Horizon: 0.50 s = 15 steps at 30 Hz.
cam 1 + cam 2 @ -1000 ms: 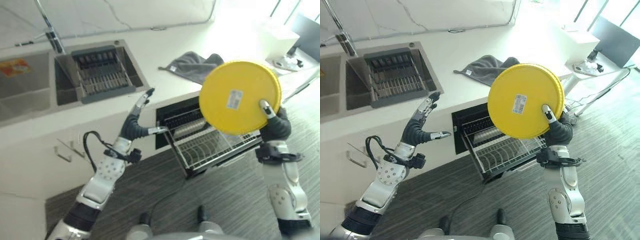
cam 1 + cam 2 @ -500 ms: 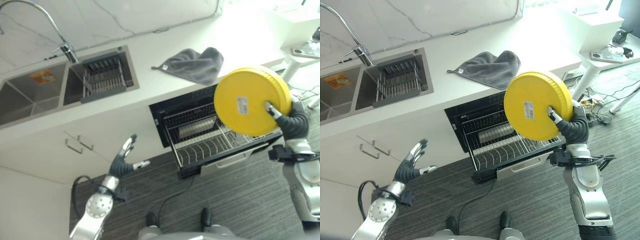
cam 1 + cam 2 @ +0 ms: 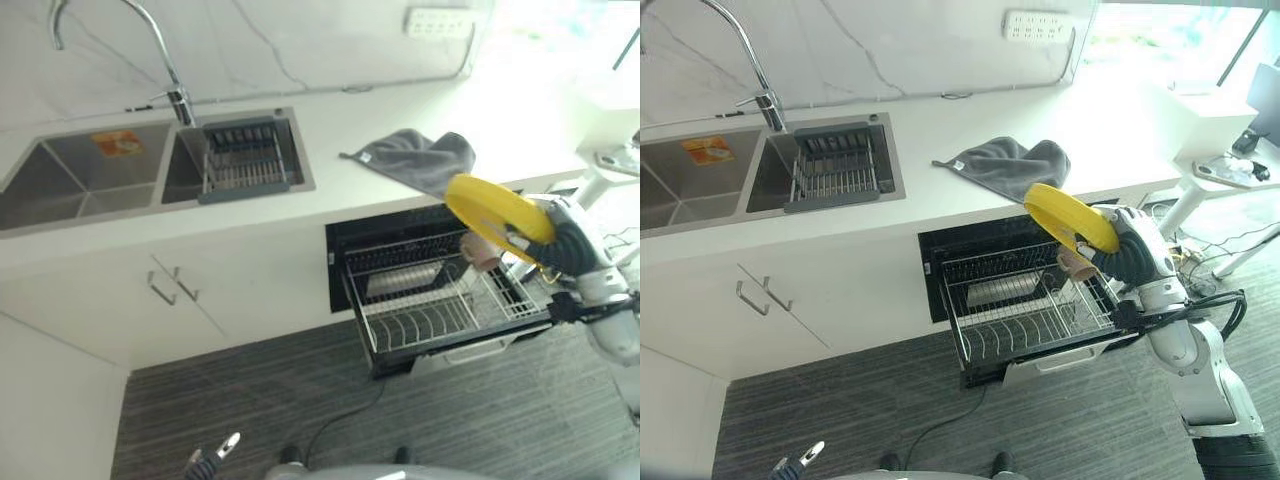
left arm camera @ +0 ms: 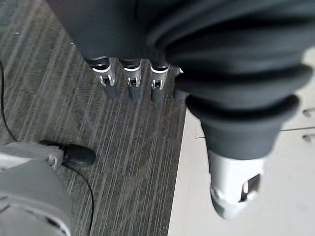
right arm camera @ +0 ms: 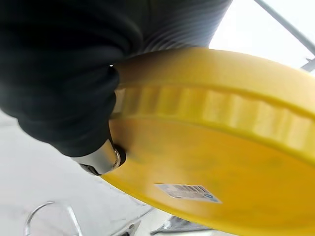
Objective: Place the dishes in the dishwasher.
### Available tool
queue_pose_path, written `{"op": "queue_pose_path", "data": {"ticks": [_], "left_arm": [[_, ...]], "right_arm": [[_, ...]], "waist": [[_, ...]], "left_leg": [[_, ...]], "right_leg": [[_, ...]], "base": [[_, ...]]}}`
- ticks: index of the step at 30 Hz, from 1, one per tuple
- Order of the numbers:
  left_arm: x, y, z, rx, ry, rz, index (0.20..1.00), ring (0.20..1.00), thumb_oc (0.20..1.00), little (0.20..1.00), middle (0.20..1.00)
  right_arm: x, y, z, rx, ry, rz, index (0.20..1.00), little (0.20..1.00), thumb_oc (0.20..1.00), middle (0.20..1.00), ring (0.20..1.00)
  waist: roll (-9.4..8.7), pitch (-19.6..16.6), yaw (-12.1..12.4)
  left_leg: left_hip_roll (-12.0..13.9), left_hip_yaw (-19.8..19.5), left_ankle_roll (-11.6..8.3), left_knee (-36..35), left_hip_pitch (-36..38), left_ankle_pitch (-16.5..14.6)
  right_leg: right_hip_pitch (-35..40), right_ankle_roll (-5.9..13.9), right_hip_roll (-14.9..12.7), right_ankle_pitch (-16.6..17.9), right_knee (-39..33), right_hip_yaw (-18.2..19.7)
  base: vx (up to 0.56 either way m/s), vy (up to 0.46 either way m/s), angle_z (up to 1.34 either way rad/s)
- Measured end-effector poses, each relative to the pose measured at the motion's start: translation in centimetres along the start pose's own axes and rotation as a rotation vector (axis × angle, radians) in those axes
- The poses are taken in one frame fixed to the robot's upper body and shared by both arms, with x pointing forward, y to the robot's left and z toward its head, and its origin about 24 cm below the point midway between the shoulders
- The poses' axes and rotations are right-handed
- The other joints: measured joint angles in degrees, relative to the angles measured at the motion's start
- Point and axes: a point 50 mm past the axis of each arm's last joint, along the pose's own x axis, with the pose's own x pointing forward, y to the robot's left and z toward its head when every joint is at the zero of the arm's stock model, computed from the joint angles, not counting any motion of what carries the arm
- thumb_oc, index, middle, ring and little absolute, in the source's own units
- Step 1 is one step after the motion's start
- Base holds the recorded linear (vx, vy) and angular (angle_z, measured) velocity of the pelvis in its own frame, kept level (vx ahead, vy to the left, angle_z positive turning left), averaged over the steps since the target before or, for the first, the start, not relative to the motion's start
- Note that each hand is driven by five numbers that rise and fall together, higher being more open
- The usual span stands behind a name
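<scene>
Round yellow plastic plate [image 3: 1071, 217] tilted edge-on above pulled-out silver wire dishwasher rack [image 3: 1025, 318], pinched at its rim by right robot hand [image 3: 1129, 252]; left robot hand [image 4: 130, 78] low over grey striped floor [image 4: 128, 162], fingers straight.

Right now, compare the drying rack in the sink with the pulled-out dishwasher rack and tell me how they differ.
The sink drying rack sits recessed in the right basin at counter height; the dishwasher rack is pulled out below the counter, over the floor. The sink rack looks smaller with a dark frame; the dishwasher rack is wider, bare wire. The right robot hand holds the yellow plate above the dishwasher rack only. Both are wire racks.
</scene>
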Motion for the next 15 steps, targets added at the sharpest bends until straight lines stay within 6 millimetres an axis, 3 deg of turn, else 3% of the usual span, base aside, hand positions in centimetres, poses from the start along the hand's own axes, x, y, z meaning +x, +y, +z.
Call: {"op": "queue_pose_path", "data": {"ticks": [3, 4, 7, 10, 15], "left_arm": [[0.3, 0.5, -1.0, -0.081, 0.096, 0.050, 1.000, 1.000, 1.000, 1.000, 1.000], [0.5, 0.7, -0.7, -0.098, 0.109, 0.065, 1.000, 1.000, 1.000, 1.000, 1.000], [0.8, 1.8, 0.8, -0.119, 0.083, 0.098, 1.000, 1.000, 1.000, 1.000, 1.000], [0.7, 2.8, 0.9, -0.137, 0.079, 0.124, 1.000, 1.000, 1.000, 1.000, 1.000], [1.0, 1.2, 3.7, -0.129, -0.021, 0.049, 1.000, 1.000, 1.000, 1.000, 1.000]], "right_arm": [[0.5, 1.2, -1.0, -0.003, 0.012, 0.076, 0.200, 0.200, 0.200, 0.200, 0.200], [1.3, 1.0, -0.9, -0.050, -0.014, 0.105, 0.200, 0.200, 0.200, 0.200, 0.200], [2.4, -0.4, -1.0, -0.128, -0.054, 0.140, 0.200, 0.200, 0.200, 0.200, 0.200], [2.8, 0.2, -0.9, -0.138, -0.069, 0.180, 0.200, 0.200, 0.200, 0.200, 0.200], [3.1, 2.8, -0.5, -0.141, -0.108, 0.298, 0.200, 0.200, 0.200, 0.200, 0.200]], "waist": [[0.37, 0.69, 0.23], [0.29, 1.78, 0.05], [0.12, 5.30, 0.46], [0.20, 7.39, 0.81], [1.19, 11.80, 1.33]], "left_leg": [[1.90, -1.63, -0.28, 13.44, -6.17, -6.57], [2.56, -1.98, 0.28, 18.32, -9.24, -9.29], [2.52, -3.31, 0.49, 27.78, -14.57, -13.34], [2.66, -3.72, 0.61, 32.72, -17.92, -15.28], [1.54, -4.54, 1.39, 36.38, -21.21, -16.20]], "right_leg": [[-5.69, -0.73, -0.66, -6.22, 12.32, 1.32], [-9.67, -1.52, -1.88, -9.56, 18.96, 1.90], [-15.75, -1.63, -3.71, -14.31, 30.43, 3.16], [-19.27, -1.78, -4.32, -16.07, 35.42, 3.99], [-22.12, -2.10, -6.03, -16.65, 38.95, 4.16]], "base": [[-0.04, 0.014, -0.09], [-0.01, 0.034, -0.02], [0.02, 0.035, 0.03], [-0.01, 0.035, 0.00], [-0.02, 0.052, 0.09]]}}
